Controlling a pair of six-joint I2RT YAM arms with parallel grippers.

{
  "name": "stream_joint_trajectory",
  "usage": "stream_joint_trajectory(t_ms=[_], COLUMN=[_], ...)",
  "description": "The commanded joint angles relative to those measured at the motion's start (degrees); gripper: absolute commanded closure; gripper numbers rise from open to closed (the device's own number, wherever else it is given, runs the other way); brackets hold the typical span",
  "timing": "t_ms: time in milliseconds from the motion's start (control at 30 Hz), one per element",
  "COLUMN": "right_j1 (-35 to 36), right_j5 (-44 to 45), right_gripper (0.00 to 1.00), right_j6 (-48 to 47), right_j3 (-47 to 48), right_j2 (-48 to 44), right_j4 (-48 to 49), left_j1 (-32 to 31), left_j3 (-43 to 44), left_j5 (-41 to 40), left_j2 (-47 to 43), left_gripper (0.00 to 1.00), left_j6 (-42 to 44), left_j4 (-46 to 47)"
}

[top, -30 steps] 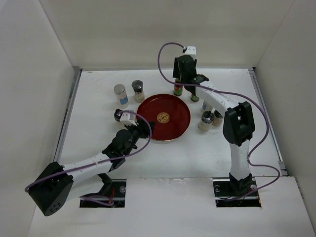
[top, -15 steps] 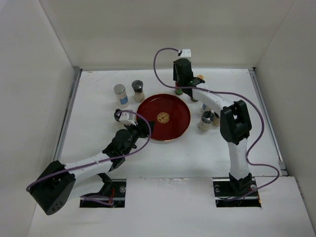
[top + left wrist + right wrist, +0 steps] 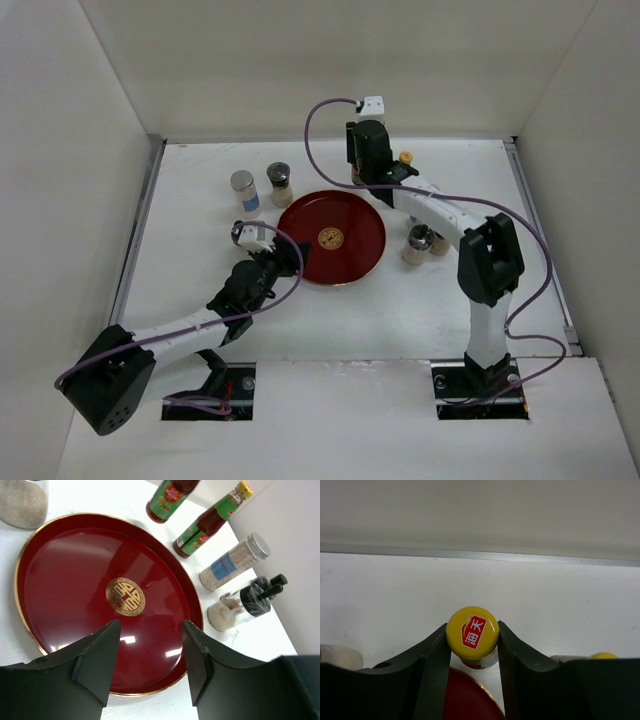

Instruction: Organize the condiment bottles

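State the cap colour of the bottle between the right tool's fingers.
Yellow cap with a red-and-white logo; right wrist view shows it best.

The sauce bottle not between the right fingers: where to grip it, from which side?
Grip the neck just under the yellow cap, from straight above. The bottle stands upright and slim, and a jar and the other sauce bottle crowd its sides, so the narrow top looks freest.

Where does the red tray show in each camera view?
Top external: red tray mid-frame.
Left wrist: fills the left and middle.
Right wrist: dark sliver at the bottom edge, below the gripped bottle.
Shared landmark: the loose bottle with its yellow cap.
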Motion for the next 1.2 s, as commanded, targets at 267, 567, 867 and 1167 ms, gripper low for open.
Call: stream_joint_trajectory(t_ms=[267,567,867,1167], right_j1=[7.89,8.42,7.89,8.24], right_j5=[-3.21,-4.27,-4.18,-5.41], right_gripper=[0.79,0.79,0.76,0.37], right_j6=[4.76,7.40,8.89,9.42], right_j3=[-2.26,-3.05,-5.60,-8.41], right_j2=[-6.33,-3.34,-1.49,-4.03], right_j4=[11.26,12.23,12.15,13.90], left_j1=[2.31,2.31,2.74,3.01], left_j3=[-1.80,-1.98,-1.63,-1.63], left_j5=[0.45,0.54,0.98,1.51], left_j2=[-1.02,-1.29,0.46,2.14], left_gripper=[0.51,0.51,0.51,0.51], left_j6=[-2.38,-2.03,-2.38,-2.55], left_j4=[3.84,4.28,4.63,5.60])
